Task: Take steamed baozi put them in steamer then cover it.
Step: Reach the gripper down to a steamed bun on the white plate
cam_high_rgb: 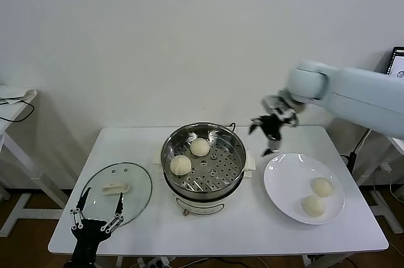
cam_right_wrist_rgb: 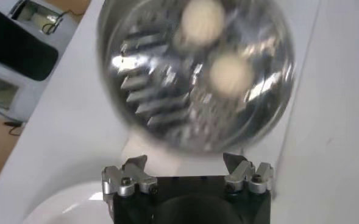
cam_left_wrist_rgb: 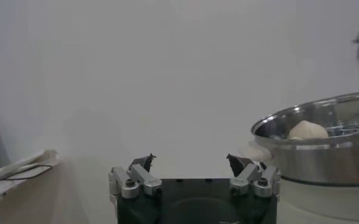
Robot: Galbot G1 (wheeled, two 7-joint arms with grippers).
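The right gripper (cam_high_rgb: 268,130) is held open and empty above the table (cam_high_rgb: 265,230), between the steamer (cam_high_rgb: 203,162) and the white plate (cam_high_rgb: 285,187). Two steamed baozi (cam_high_rgb: 190,156) are seen on the steamer's perforated tray, and two more (cam_high_rgb: 317,195) lie on the plate. The left gripper (cam_high_rgb: 97,212) is parked open at the table's near left edge, just beside the cover (cam_high_rgb: 136,189), which lies flat with its handle (cam_high_rgb: 115,187) running roughly left to right.
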